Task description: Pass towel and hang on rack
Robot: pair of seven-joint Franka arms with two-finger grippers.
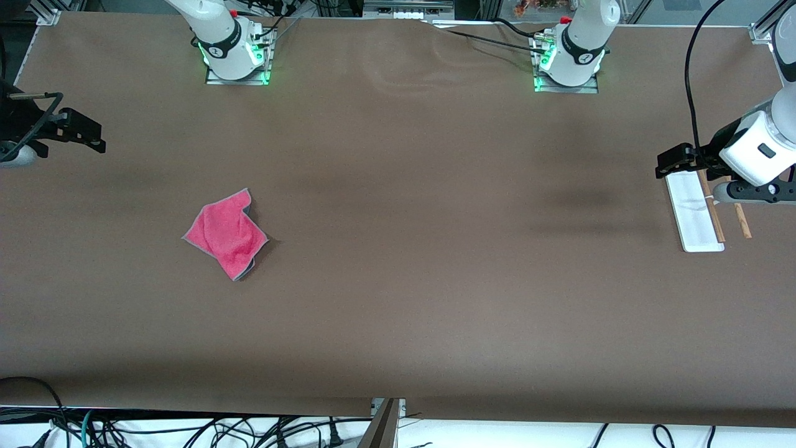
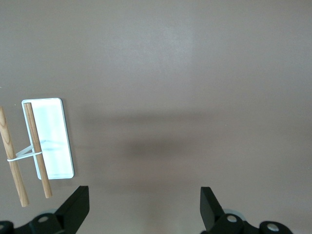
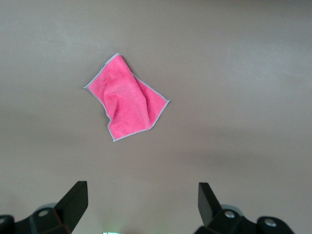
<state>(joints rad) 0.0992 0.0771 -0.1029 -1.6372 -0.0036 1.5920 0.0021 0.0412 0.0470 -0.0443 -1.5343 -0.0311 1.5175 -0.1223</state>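
Note:
The pink-red towel (image 1: 227, 233) (image 3: 127, 101) lies crumpled on the brown table toward the right arm's end, with nothing touching it. The rack (image 1: 696, 211) (image 2: 53, 139) has a flat white base and two brown rods (image 2: 38, 146), and it stands at the left arm's end. My left gripper (image 1: 668, 163) (image 2: 145, 195) hangs open and empty in the air just beside the rack. My right gripper (image 1: 93, 135) (image 3: 142, 192) hovers open and empty at the table's edge on the right arm's end, well apart from the towel.
The two arm bases (image 1: 233, 50) (image 1: 569, 59) stand along the edge farthest from the front camera. Loose cables (image 1: 186, 429) lie below the near edge. A black cable (image 1: 690, 93) loops down to the left arm's wrist.

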